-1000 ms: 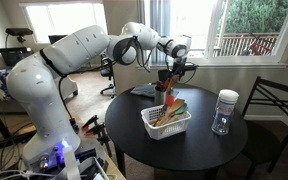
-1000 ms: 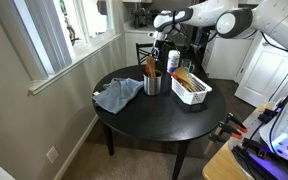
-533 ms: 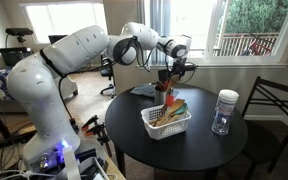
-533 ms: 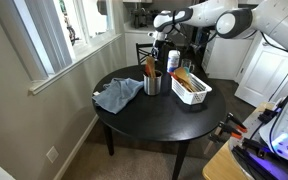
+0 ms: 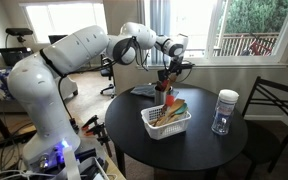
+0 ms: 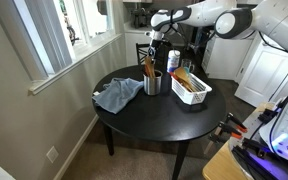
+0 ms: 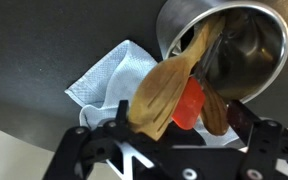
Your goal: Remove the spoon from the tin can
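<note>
Fingers (image 7: 88, 146) are spread wide in my wrist view, one dark prong on each side of the spoon (image 7: 167, 92). Neither touches it as far as I can see, so they stand apart and grip nothing.

The spoon sits in the can (image 7: 227, 48), its pale wooden bowl uppermost and nearest my camera, the handle running down inside the metal rim. Two more pieces share the can and lean beside it — a red utensil (image 7: 191, 106) and a dark brown utensil (image 7: 213, 108).

A crumpled cloth (image 7: 108, 80) lies on the black table (image 7: 44, 50) just beside the can; I cannot tell whether the two touch.

In both exterior views the fingers (image 5: 170, 72) (image 6: 154, 46) hang straight above the can (image 6: 153, 84), close over the tops of the handles, with the arm (image 5: 79, 50) reaching in across the table (image 5: 199, 150).

A white basket (image 5: 166, 122) (image 6: 191, 88) stands right next to the can, and in an exterior view it stands in front of the can.

A white and blue canister with a white lid stands well apart, near the table's edge — a clear glass right beside it.
</note>
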Motion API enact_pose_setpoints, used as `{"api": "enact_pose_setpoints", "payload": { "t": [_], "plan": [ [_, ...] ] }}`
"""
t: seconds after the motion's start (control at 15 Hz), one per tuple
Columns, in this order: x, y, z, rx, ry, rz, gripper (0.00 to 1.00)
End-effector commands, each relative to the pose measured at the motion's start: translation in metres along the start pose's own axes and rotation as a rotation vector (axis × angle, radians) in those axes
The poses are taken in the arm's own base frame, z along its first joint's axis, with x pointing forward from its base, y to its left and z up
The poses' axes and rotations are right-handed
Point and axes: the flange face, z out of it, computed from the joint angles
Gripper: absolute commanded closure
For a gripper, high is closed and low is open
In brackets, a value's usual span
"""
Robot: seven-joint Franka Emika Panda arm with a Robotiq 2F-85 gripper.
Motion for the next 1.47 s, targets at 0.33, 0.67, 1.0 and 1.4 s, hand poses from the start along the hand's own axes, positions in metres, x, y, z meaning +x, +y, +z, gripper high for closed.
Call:
{"api": "enact_pose_setpoints", "payload": {
  "t": [0.33,0.67,1.0,1.4],
  "plan": [
    [0.0108,-0.0054,-0.0151,0.013,-0.019,0.015,0.00],
    [0.0094,-0.0090,-0.0126,0.050,-0.029,0.013,0.15],
    [0.0082,-0.0124,-0.0106,0.080,-0.047,0.013,0.54],
    [0.0110,-0.0127,-0.0161,0.075,-0.054,0.005,0.91]
  ]
}}
